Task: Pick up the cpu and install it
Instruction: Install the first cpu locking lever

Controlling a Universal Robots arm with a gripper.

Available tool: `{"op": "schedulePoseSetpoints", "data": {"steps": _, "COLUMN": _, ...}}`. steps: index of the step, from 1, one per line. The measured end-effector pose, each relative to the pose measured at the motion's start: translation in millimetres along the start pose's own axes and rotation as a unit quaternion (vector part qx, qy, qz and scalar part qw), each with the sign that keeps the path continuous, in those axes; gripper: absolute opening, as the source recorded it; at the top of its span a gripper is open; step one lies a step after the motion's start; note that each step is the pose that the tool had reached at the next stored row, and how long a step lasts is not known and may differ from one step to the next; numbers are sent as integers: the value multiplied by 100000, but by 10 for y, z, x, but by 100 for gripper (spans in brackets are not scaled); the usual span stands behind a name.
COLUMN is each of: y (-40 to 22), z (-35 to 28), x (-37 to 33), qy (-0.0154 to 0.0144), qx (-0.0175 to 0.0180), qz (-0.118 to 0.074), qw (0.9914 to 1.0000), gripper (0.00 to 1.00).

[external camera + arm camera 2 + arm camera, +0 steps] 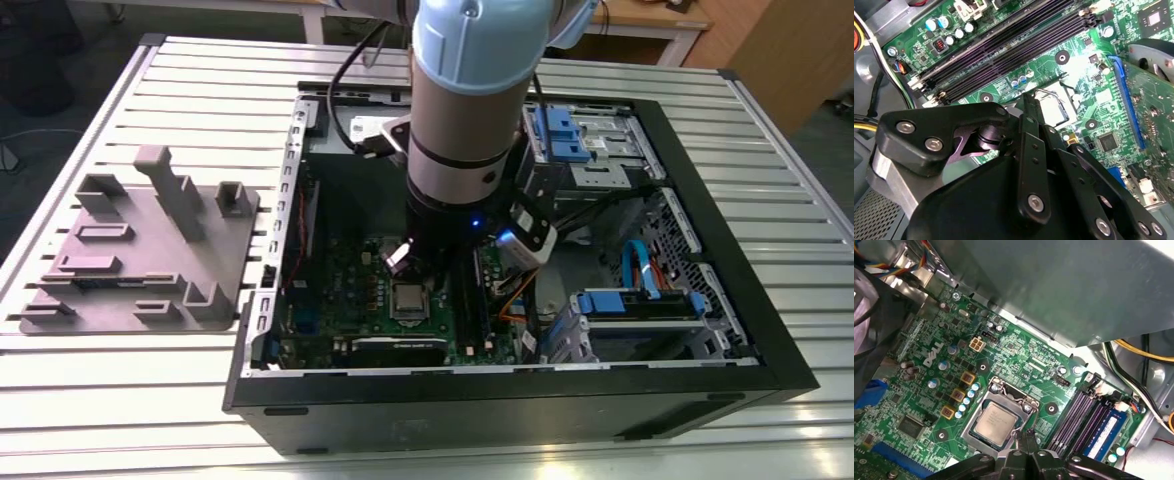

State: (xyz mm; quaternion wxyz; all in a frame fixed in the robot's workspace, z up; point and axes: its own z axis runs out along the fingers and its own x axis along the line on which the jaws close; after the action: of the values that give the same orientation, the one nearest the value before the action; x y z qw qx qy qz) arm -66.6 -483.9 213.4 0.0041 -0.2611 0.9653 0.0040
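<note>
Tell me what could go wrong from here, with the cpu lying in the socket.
1. The gripper sits close beside the cpu; a sideways drift might nudge the chip or scrape the socket frame.
2. Whether the cpu lies fully flat cannot be told; any pressing on it while it is skewed could damage the socket beneath.
3. The memory slots run close by, so the gripper's wide black linkage might strike them.
</note>
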Motion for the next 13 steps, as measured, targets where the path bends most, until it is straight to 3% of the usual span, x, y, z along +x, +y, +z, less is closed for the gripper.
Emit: {"op": "schedulePoseSetpoints", "data": {"steps": 13, "y": -126, "z": 36, "x": 66, "qy": 1, "qx": 9, "qz": 177, "qw": 100000, "gripper": 10}}
